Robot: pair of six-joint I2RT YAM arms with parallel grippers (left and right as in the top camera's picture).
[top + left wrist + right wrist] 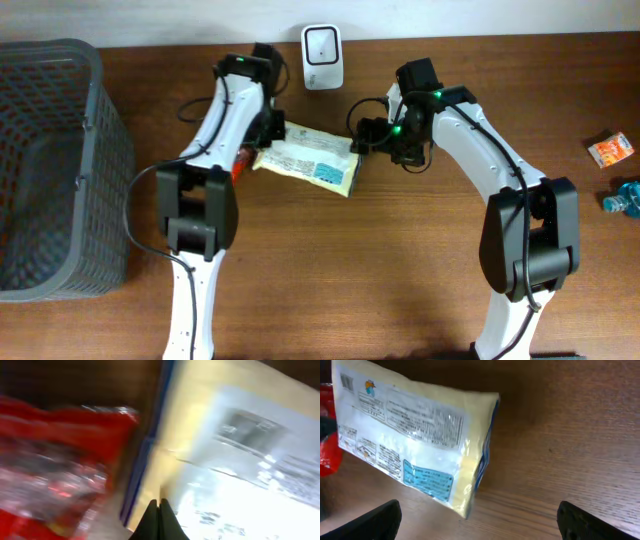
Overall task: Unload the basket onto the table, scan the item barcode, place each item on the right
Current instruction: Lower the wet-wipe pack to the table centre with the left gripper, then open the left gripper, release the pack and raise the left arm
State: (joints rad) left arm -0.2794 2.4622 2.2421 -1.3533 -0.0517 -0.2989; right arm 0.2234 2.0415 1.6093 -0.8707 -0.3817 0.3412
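From above, the packet (305, 160) is tilted, its left end held up off the surface (400, 280). The scanner (322, 57) stands just behind it. The left claw (265, 145) is at its left end and the right claw (362, 140) is by its right end.

The packet looks light, soft and crinkly, maybe slippery, so an end seam is the best place to grab.

The left wrist view is blurry. It shows the left claw's tips pressed together at the packet's edge, beside a red bag (50, 460). I cannot tell if they pinch any wrapper.

The right wrist view shows the right claw wide apart and holding nothing. Only this view shows the packet's small print clearly.
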